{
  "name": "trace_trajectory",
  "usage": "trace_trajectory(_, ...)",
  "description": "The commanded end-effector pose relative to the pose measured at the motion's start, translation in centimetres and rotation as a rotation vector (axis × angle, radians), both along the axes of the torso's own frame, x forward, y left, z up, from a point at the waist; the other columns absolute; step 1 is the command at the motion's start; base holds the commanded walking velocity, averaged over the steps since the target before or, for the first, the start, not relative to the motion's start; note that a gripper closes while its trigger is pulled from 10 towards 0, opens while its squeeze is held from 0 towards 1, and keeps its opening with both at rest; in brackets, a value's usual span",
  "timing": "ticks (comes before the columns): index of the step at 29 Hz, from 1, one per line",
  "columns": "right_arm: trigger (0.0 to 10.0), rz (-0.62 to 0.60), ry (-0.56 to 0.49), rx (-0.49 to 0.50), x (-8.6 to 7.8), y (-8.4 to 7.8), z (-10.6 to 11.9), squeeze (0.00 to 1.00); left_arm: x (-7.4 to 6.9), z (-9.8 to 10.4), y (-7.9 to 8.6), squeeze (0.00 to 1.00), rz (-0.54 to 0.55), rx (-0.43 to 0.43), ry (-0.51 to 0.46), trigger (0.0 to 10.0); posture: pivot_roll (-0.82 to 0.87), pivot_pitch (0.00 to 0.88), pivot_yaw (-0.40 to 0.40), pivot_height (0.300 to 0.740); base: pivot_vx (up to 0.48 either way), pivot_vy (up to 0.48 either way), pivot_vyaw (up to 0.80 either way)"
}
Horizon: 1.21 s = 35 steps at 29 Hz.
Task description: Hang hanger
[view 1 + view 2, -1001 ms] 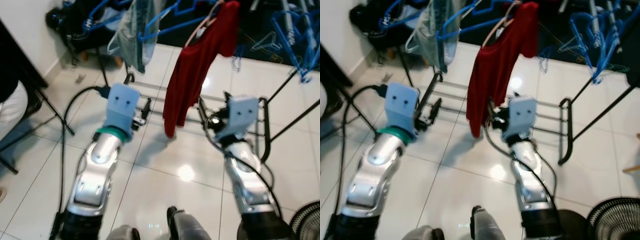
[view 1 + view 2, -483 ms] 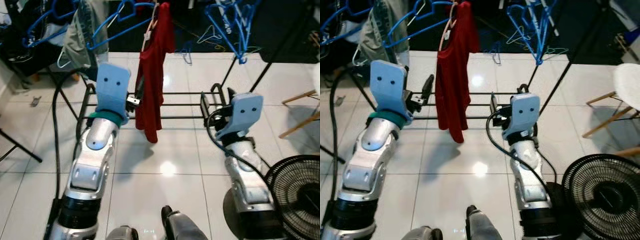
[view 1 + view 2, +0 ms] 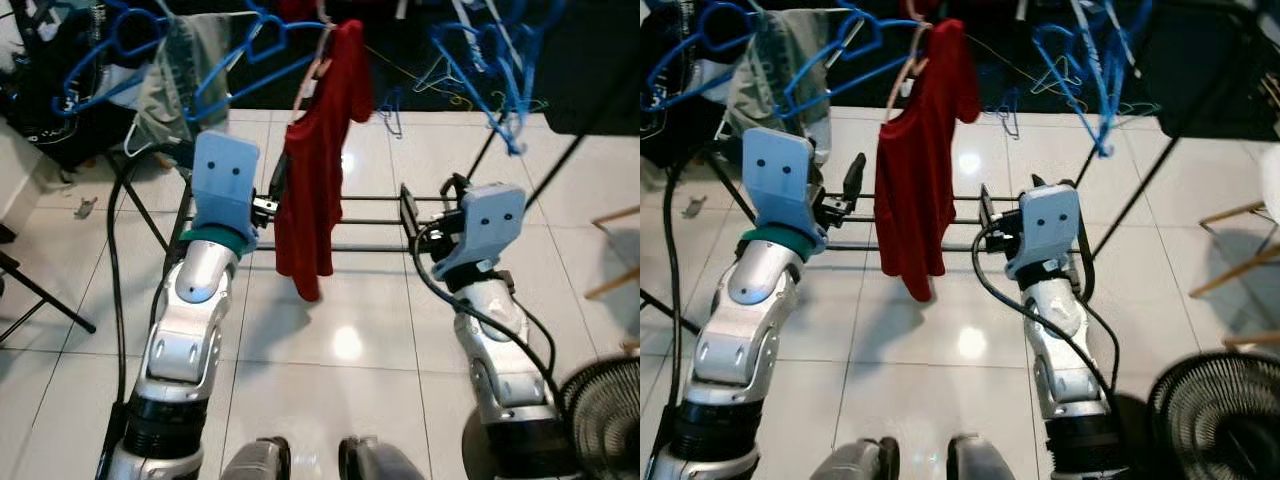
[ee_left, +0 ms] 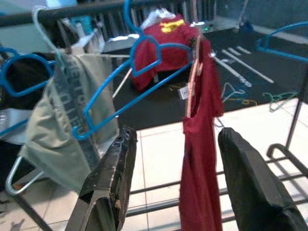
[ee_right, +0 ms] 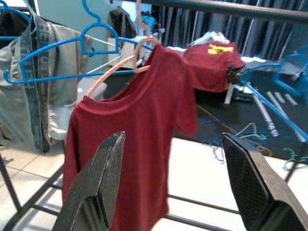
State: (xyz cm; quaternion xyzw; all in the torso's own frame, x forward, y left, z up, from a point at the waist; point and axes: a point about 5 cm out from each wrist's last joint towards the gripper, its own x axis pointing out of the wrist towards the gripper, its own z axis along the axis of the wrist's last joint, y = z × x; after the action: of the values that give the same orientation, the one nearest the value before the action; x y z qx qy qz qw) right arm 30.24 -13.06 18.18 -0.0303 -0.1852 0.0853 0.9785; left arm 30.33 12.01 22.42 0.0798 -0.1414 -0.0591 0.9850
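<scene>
— Two tools are showing; how are they standing?
— Both are raised in front of the robot over the white tiled floor (image 3: 340, 340). Left tool (image 4: 175, 185) is pointing at the drying rack with its fingers (image 4: 113, 180) spread wide and nothing between them. Right tool (image 5: 173, 185) is doing the same: fingers (image 5: 98, 187) spread, gripping nothing.

— Where is the hanger sitting?
— Pink hanger (image 5: 126, 62) is hanging from the dark top rail (image 5: 240, 7) of the rack, carrying the red T-shirt (image 3: 318, 170). The shirt is dangling between the two arms as the head cameras see it, nearer the left arm. Neither tool is touching it.

— What is hanging beside it?
— Several blue hangers (image 3: 820, 60) are hooking over the same rail on the robot's left; a pale one is holding a grey-green garment (image 3: 175, 80). More blue hangers (image 3: 490, 60) are dangling to the right. Behind, a second red shirt with a yellow print (image 5: 211, 65) is lying draped over something dark — its support is too unclear to name.

— Anything lower down?
— Black lower bars of the rack (image 3: 370, 222) are running across just beyond the tools. A black cable (image 3: 112, 280) is running along the left arm. A round black fan (image 3: 1210, 415) is standing at the right edge, near the right arm's base.
</scene>
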Motion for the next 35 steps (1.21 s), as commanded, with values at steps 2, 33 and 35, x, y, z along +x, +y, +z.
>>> trace_trajectory(2,10.0,-0.044,0.024,-0.002,0.0,-1.1,-0.5,0.0,-0.2,0.0,-1.1,0.0,-0.056,0.002,-0.004,10.0,-0.04,0.144,0.071,0.74,0.48,0.0,-0.78)
trace_trajectory(33,10.0,-0.023,-0.038,-0.11,0.1,-0.6,0.4,0.0,-2.5,0.5,-2.1,0.0,-0.406,0.056,0.139,10.0,-0.03,0.144,0.079,0.74,0.199,0.0,-0.05)
trace_trajectory(35,10.0,-0.02,-0.04,-0.108,0.1,-0.5,0.5,0.0,-2.0,0.5,-2.1,0.0,-0.393,0.061,0.131,10.0,-0.03,0.143,0.074,0.74,0.0,0.0,0.0)
